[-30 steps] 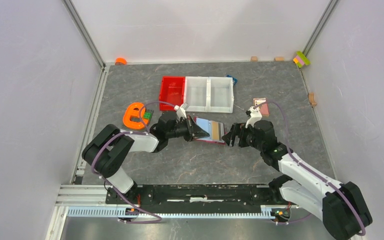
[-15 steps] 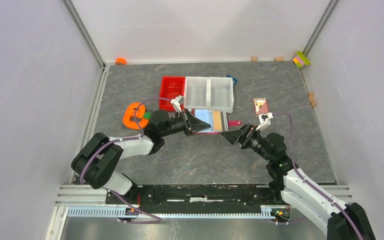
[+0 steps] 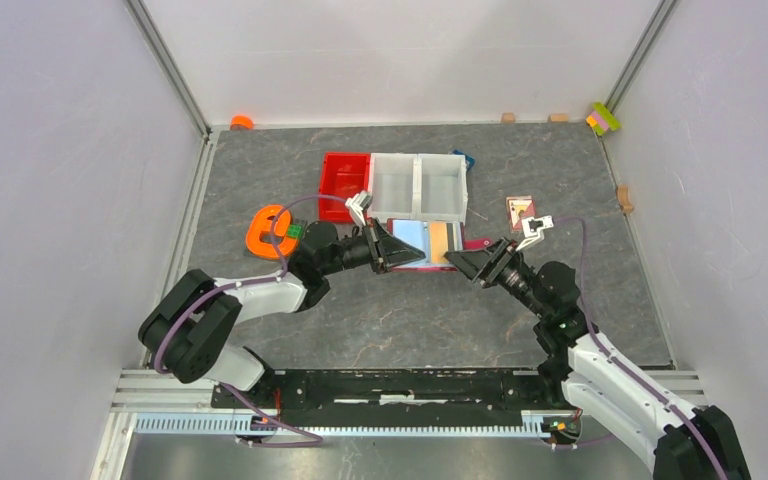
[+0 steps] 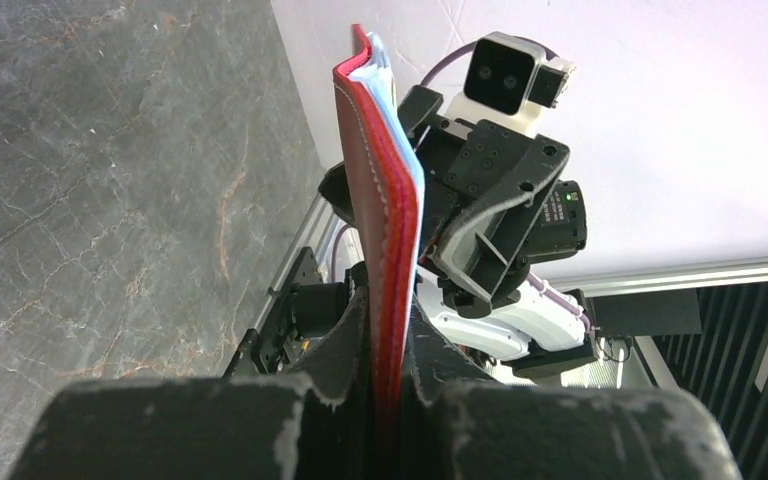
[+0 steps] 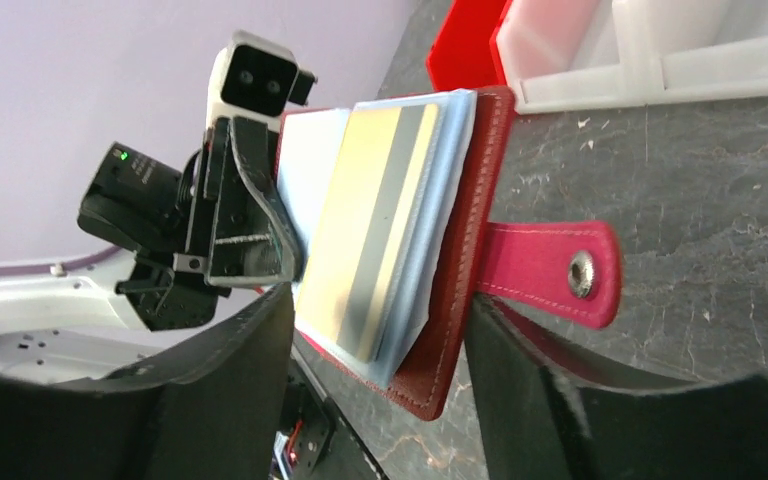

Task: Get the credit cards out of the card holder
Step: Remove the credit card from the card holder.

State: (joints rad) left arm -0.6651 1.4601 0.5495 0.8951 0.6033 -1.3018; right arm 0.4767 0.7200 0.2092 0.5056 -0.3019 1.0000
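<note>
white bin close behind card holder, left gripper blocking its left edge, open table in front

The grey marbled table carries a red bin touching a white two-compartment bin. An orange ring lies left of them, a patterned card to the right.

card holder: has gone toward the far edge of the table, now level and just before the white bin; a second ago it sat nearer and tilted.
left gripper: has gone farther out with it.
right gripper: jaws narrower than before, now astride the holder's right end.
right arm: has lifted its gripper higher above the table.
</note>
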